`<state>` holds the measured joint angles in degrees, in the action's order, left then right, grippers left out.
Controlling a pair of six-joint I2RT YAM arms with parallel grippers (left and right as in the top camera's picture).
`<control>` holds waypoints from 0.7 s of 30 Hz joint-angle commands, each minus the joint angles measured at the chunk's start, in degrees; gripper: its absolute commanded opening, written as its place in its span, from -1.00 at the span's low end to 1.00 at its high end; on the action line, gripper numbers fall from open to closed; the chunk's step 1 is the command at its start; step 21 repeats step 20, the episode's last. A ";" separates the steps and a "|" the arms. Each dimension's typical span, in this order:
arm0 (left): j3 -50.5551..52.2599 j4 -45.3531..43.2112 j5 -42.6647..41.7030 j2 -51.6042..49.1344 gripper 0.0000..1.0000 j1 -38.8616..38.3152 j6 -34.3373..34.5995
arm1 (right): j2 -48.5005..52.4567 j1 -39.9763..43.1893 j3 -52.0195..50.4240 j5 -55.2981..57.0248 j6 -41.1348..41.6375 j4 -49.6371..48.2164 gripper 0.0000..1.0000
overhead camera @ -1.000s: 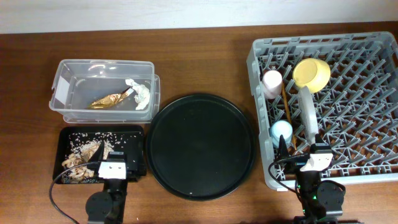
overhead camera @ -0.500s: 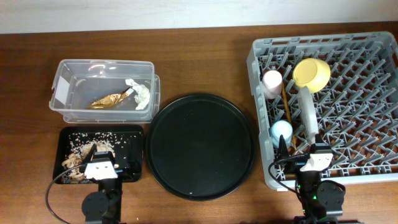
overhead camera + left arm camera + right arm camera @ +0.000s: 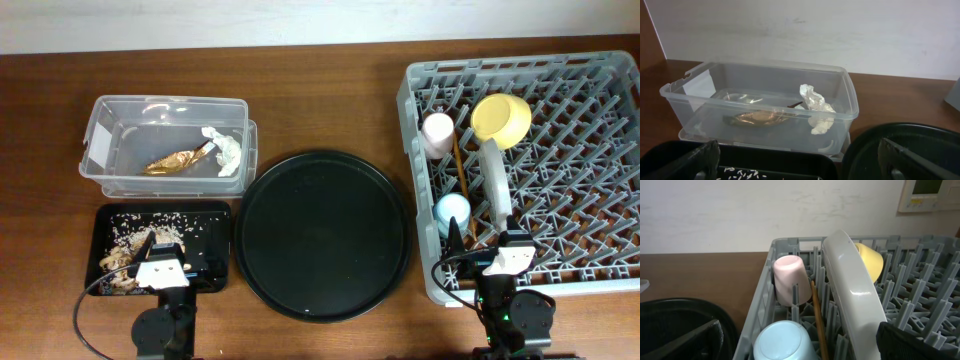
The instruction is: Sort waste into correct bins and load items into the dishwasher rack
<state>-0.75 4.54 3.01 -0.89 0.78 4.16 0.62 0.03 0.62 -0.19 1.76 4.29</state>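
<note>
the waste looks sorted. the crumpled white tissue (image 3: 225, 150) and the shiny gold-brown wrapper (image 3: 178, 160) lie inside the clear tub (image 3: 165, 100) in the upper left of the overhead frame, the tissue at the wrapper's right end. the tan food scraps (image 3: 122, 265) sit in the small black tray (image 3: 215, 250) just below the tub.

on the right of the frame, the dishwasher rack (image 3: 590, 230) holds the items along its left side. the pink cup (image 3: 437, 133) is near the upper left corner, with the yellow bowl (image 3: 500, 117) tilted just right of it. the pale plate (image 3: 494, 185) stands on edge between pegs, and the wooden chopsticks (image 3: 461, 165) lie between the cups and the plate. the light-blue cup (image 3: 453, 212) is upended below them. the large round black tray (image 3: 320, 235) in the middle has nothing on it.

the left gripper (image 3: 797, 162) hangs low over the near end of the small black tray, jaws spread wide, gripping nothing. the right gripper (image 3: 795, 345) sits at the rack's lower edge facing the cups, jaws equally wide and empty.

by my reading both parts of the task are done and this is the wrap-up. the next move calls for little: draw each arm back clear of tray and rack, minding the plate's rim close to the right gripper. stray crumbs on the table (image 3: 330, 100) would be too small to tell here.
</note>
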 commanded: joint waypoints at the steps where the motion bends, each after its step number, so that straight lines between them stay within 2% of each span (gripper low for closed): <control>1: 0.22 0.20 -0.66 0.59 0.99 0.15 0.55 | -0.42 0.37 -0.31 0.48 0.66 0.26 0.97; 21: 0.22 0.20 -0.66 0.59 0.98 0.13 0.57 | -0.42 0.37 -0.31 0.48 0.68 0.26 0.97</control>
